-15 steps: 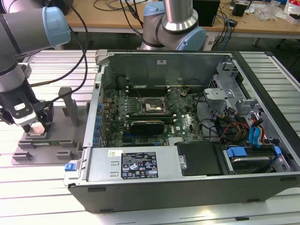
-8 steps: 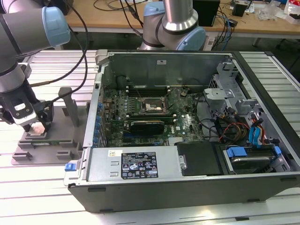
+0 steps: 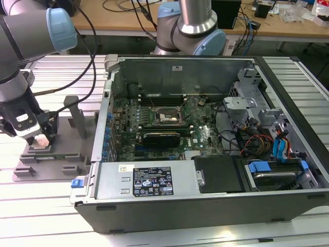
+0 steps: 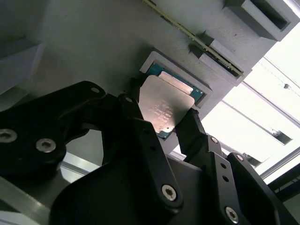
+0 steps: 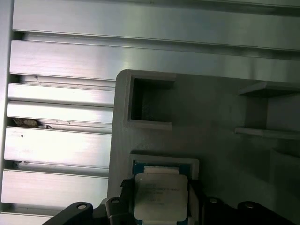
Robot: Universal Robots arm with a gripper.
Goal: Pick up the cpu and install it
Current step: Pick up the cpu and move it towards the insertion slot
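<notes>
The cpu [image 4: 164, 103] is a small square chip with a shiny silver top, lying in a green-edged pocket of a grey holder block [image 4: 93, 42]. The gripper [image 4: 161, 112] hangs over it, one black finger pressed against each of two opposite sides of the chip. The first wrist view shows the same grip, with the cpu [image 5: 161, 197] between the fingers [image 5: 126, 192]. In the exterior view the gripper [image 3: 40, 140] is low over the holder block [image 3: 51, 159] at the exterior view's left. The dark socket [image 3: 167, 117] with its metal frame sits on the motherboard inside the open computer case.
The open computer case [image 3: 205, 180] lies on a ribbed aluminium table [image 3: 46, 216], with cables and drive bays at the exterior view's right. A second robot arm base [image 3: 193, 28] stands behind the case. The holder block has upright posts [image 3: 77, 116] and another empty pocket [image 5: 150, 101].
</notes>
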